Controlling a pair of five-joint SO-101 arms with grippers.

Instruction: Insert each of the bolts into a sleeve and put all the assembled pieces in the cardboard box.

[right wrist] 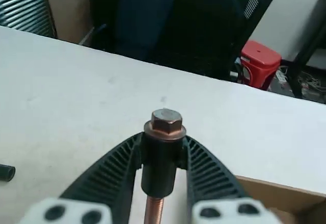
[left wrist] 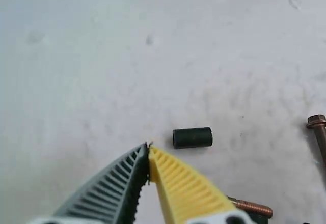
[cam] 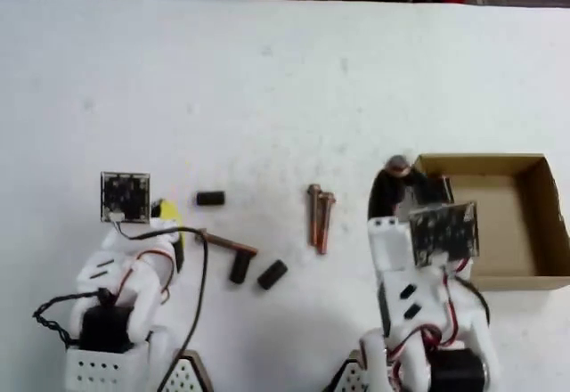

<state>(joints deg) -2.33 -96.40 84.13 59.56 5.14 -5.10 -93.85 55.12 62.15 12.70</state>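
My right gripper (right wrist: 163, 143) is shut on a black sleeve (right wrist: 159, 165) with a copper bolt (right wrist: 165, 123) through it, head up. In the high view that gripper (cam: 396, 175) holds the piece just outside the left wall of the cardboard box (cam: 534, 223). My left gripper (left wrist: 148, 151) is shut and holds nothing; its grey and yellow fingers meet at the tips just short of a loose black sleeve (left wrist: 192, 138). From above, this sleeve (cam: 210, 199) lies right of the left gripper (cam: 165, 208). Two bolts (cam: 319, 218) lie side by side mid-table.
Another bolt (cam: 227, 244) lies beside two more black sleeves (cam: 239, 269) (cam: 272, 273) near the front. A bolt in a sleeve already lies in the box. A sleeve (right wrist: 6, 172) appears in the right wrist view. Dark chairs and a red stool (right wrist: 260, 61) stand beyond the far table edge.
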